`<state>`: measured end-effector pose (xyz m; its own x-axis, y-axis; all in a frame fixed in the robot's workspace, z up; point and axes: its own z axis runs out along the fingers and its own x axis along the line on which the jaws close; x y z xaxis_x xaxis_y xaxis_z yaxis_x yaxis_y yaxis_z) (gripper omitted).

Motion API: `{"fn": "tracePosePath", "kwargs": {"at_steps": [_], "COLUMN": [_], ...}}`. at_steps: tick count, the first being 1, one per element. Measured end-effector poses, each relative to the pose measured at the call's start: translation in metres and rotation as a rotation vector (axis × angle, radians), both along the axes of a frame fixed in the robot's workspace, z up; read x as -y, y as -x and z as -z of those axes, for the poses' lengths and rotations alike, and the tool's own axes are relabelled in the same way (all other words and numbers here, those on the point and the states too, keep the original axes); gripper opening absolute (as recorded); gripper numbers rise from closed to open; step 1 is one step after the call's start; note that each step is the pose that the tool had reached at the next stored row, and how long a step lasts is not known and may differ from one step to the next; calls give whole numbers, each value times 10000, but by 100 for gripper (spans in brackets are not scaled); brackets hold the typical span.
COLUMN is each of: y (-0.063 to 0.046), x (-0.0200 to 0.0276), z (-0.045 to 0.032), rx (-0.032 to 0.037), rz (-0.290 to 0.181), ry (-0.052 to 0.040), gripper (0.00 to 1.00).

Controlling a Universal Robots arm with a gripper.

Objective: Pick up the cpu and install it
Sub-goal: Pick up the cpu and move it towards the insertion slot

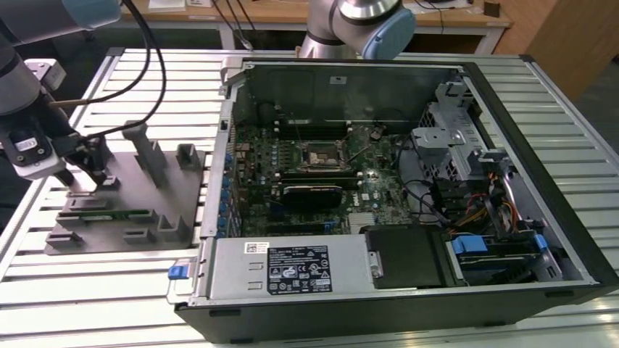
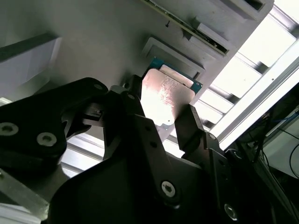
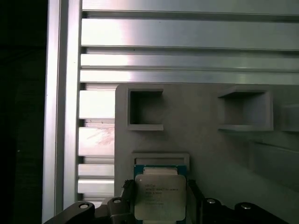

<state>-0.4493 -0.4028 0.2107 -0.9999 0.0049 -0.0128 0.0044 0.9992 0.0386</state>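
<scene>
Item, the cpu (image 3: pixel 160 198): small flat square chip with a silvery-grey metal lid that has rounded corners, faint print and light scuffing on its face, and a narrow green board edge showing along one side. It sits at the shallow raised-rim recess near one edge of the grey plastic holder (image 1: pixel 126 199), which lies on the slatted aluminium table (image 1: pixel 116 290) towards the exterior view's left, just beside the open computer case (image 1: pixel 541 181). Whether the chip rests in the recess or has cleared it cannot be told. The gripper (image 2: pixel 162 109) is down over that spot, black fingers (image 2: pixel 189 123) standing one to each side of the chip, the jaws drawn in against two opposite edges and pinching it. The second wrist view catches the lid glaring bright between them. Holder: upright posts, square open pockets, and a green stick lying in a slot near its front. Case: the motherboard lies exposed, the dark square socket frame (image 1: pixel 320 156) with its hollow centre near the middle — well apart from the chip — and a big silver box (image 1: pixel 290 264) with a black label along the near wall.
</scene>
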Motion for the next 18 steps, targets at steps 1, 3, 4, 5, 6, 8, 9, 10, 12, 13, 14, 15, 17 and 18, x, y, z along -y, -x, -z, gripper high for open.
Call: {"fn": "tracePosePath", "kwargs": {"at_steps": [1,3,4,5,6,8,9,10,12,13,14,15,17,18], "y": [0,0,0,0,0,0,0,0,0,0,0,0,0,0], "x": [0,0,0,0,0,0,0,0,0,0,0,0,0,0], "z": [-9,-31,-42,-53,-63,-84,-94,-103,-118,-126,-136,-145,-166,-175], "rx": [1,1,1,1,1,1,1,1,2,2,1,2,1,1], "rz": [0,0,0,0,0,0,0,0,0,1,0,0,0,0], "ry": [-1,0,-1,-2,-3,-4,-5,-6,-8,-12,-17,-24,-34,-39], "gripper": [53,53,53,53,53,53,53,53,53,53,53,53,53,53]}}
